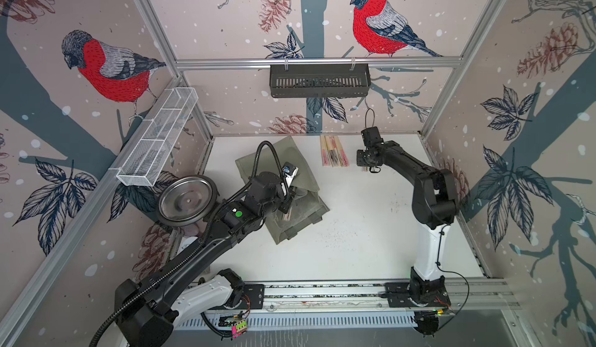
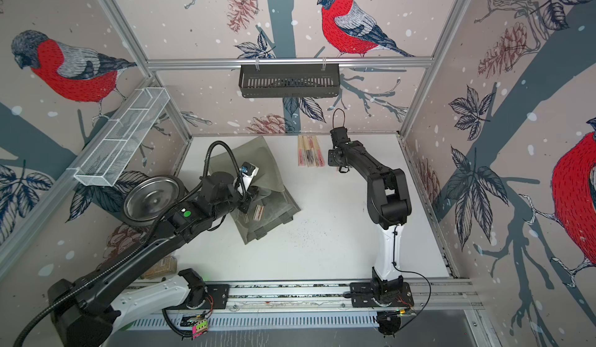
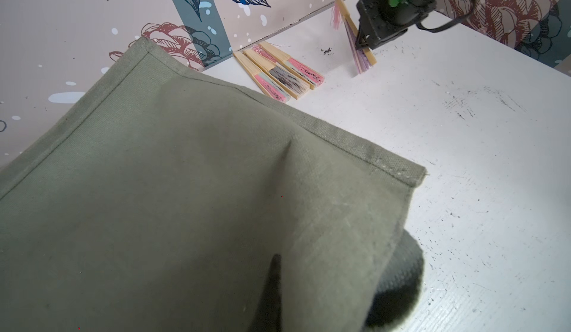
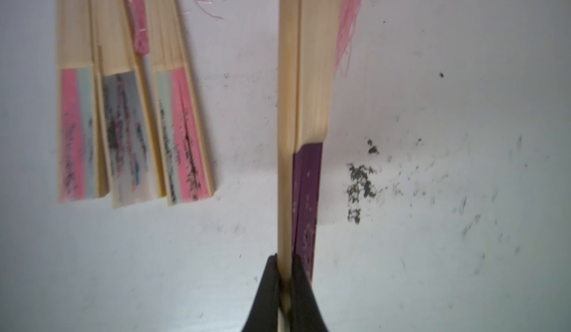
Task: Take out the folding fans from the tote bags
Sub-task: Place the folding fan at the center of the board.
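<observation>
The olive tote bag [image 1: 300, 206] lies on the white table left of centre in both top views. My left gripper [image 1: 288, 200] is at the bag's mouth, shut on its upper fabric; that cloth [image 3: 185, 191] drapes over the jaws and hides most of them in the left wrist view. A fan [image 2: 258, 213] shows inside the bag's opening. Three folding fans [image 1: 333, 155] lie side by side near the back wall. To their right my right gripper [image 4: 285, 284] is shut on a purple fan [image 4: 306, 197] with a pink tassel, its far end just above the table.
A black slotted basket [image 1: 319, 80] hangs on the back rail. A white wire-mesh tray [image 1: 158, 138] is fixed along the left wall, with a steel dish [image 1: 187, 198] below it beside the left arm. Dark specks [image 1: 338, 232] mark the table.
</observation>
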You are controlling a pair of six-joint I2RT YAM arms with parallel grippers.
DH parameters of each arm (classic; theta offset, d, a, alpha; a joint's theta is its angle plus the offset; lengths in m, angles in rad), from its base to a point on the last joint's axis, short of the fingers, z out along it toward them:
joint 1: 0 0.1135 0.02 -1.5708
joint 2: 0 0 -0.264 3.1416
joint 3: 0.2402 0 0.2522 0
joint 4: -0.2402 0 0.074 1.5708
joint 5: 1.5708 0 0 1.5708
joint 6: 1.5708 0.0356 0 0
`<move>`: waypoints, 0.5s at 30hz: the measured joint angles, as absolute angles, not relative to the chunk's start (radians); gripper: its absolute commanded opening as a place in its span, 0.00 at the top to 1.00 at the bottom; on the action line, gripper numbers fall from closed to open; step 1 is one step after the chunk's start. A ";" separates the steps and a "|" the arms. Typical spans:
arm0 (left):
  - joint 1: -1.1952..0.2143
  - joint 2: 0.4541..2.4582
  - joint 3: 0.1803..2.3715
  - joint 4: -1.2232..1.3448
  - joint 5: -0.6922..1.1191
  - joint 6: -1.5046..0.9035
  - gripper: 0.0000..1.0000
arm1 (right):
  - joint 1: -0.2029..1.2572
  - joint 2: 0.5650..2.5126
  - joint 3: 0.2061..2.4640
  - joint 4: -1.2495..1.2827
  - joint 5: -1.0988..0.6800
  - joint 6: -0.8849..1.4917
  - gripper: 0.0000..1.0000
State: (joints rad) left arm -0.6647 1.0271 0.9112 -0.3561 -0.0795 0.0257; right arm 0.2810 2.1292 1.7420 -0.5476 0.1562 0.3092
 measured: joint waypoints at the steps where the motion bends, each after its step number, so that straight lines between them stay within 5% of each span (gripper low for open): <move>1: -0.665 1.027 0.911 -0.356 -0.080 0.026 1.00 | 0.281 2.189 1.827 -0.591 0.181 0.302 0.91; 8: -0.666 1.029 0.911 -0.356 -0.080 0.026 1.00 | 0.299 2.516 2.339 -0.819 0.321 0.252 0.90; 15: -0.667 1.036 0.911 -0.356 -0.079 0.026 1.00 | 0.356 2.585 2.399 -0.848 0.410 0.181 0.89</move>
State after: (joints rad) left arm -0.6666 1.0363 0.9108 -0.3561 -0.0788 0.0257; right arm 0.3561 2.5855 2.3993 -0.8478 0.4099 0.1806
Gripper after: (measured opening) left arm 0.066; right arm 0.104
